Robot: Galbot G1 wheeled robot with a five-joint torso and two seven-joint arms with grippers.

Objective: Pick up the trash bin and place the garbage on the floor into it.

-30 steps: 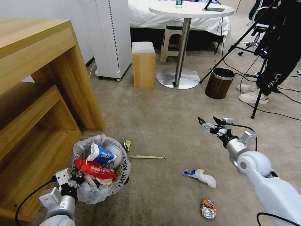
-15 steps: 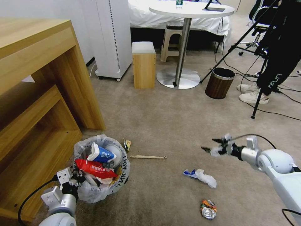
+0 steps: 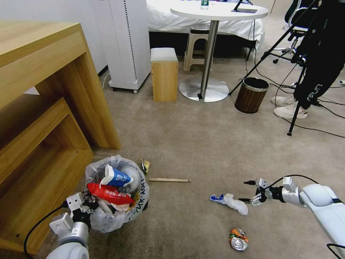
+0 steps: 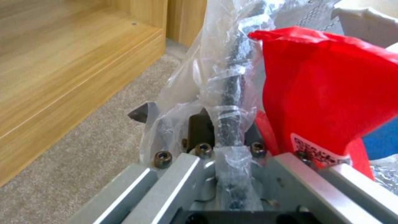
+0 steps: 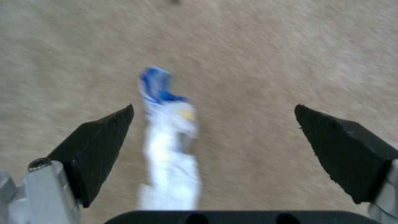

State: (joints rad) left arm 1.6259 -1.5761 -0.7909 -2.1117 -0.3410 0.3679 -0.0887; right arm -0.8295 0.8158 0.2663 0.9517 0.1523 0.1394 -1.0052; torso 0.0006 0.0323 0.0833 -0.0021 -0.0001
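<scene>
Beige short-pile carpet floor (image 3: 187,140) runs from a light wooden shelf unit (image 3: 43,108) to a white round pedestal table (image 3: 219,10), and the small round black trash bin lined with crinkled translucent plastic (image 3: 116,194) serves as the landmark, standing just beside the shelf unit's base.

At the bin's near rim, the left pincer (image 3: 84,207) is clamped on the rim with the liner caught in the bite; in the left wrist view the bagged rim (image 4: 228,102) runs straight between the jaws. That grip looks meant to let the bin be carried along to the litter. Inside the bin sit a red wrapper (image 3: 109,194) with white print too small to read, and a blue-and-white paper cup (image 3: 116,177) with a crest-like mark. Black letters on the liner read roughly "YUK YOU", upside down and uncertain.

Just past the bin's far rim lie a small crumpled wrapper (image 3: 145,166) and a thin wooden stick (image 3: 169,180). Well to the bin's right lies a crumpled white-and-blue paper wad (image 3: 230,202), and nearer the robot a crushed can (image 3: 239,240).

The right pincer (image 3: 249,191) hangs low just beyond the wad, jaws spread wide and empty; in the right wrist view the wad (image 5: 170,140) lies between the two black fingertips (image 5: 99,146), apparently lined up for a grab.
</scene>
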